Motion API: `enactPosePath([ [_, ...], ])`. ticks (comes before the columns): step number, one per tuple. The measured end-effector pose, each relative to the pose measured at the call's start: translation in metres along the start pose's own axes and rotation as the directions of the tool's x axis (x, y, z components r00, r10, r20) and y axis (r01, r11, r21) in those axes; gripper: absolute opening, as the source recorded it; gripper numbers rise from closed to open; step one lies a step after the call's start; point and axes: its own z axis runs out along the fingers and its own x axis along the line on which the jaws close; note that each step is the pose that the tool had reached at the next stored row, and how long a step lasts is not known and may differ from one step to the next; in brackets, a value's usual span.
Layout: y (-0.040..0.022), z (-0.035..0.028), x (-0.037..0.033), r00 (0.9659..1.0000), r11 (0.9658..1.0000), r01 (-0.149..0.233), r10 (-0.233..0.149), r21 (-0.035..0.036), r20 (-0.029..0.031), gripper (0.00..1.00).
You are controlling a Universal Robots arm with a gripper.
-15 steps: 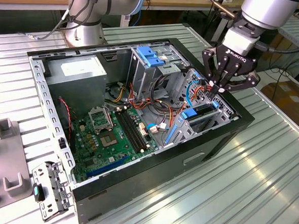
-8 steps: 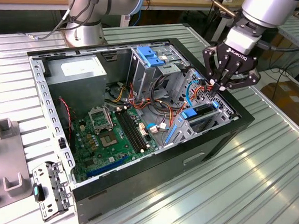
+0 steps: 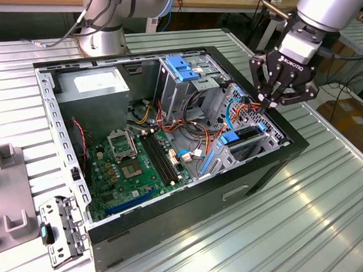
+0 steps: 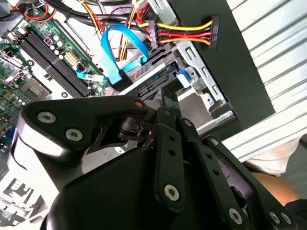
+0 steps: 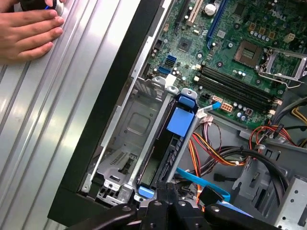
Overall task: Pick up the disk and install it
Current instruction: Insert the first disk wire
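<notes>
The claw (image 3: 268, 105) hangs over the front corner of the open computer case (image 3: 253, 177), tips pointing down into the metal drive bay (image 5: 129, 124). Its fingers are drawn together until they all but meet, and nothing shows clamped between them. The disk (image 5: 163, 153) is no longer out on the desk (image 3: 323, 231). It stands on edge in a slot of the bay, right under the claw, running away from the tips with its blue carrier tab at the far end. The tips sit at or just above the near end of the carrier, though I cannot tell whether they actually touch it. By my reading the pick-up is done and the step in hand is the install, at the seating stage, with the disk in its slot and the claw placed to press it home. Finishing this step calls for a straight push along the slot without tilting the carrier. It also means staying off the blue flat cable (image 5: 201, 179) and the bundle of coloured power wires (image 5: 211, 148), which lie just beside the claw on the motherboard (image 5: 230, 62) side. A person's hand (image 5: 26, 33) rests on the desk beyond the case wall, well apart from the claw.
</notes>
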Motion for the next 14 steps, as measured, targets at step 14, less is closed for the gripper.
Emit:
enactPosePath([
  [14,-0.0194,-0.0002,0.0041,0.9976,0.9975,0.07,-0.07,0.0024,-0.0013,0.11],
])
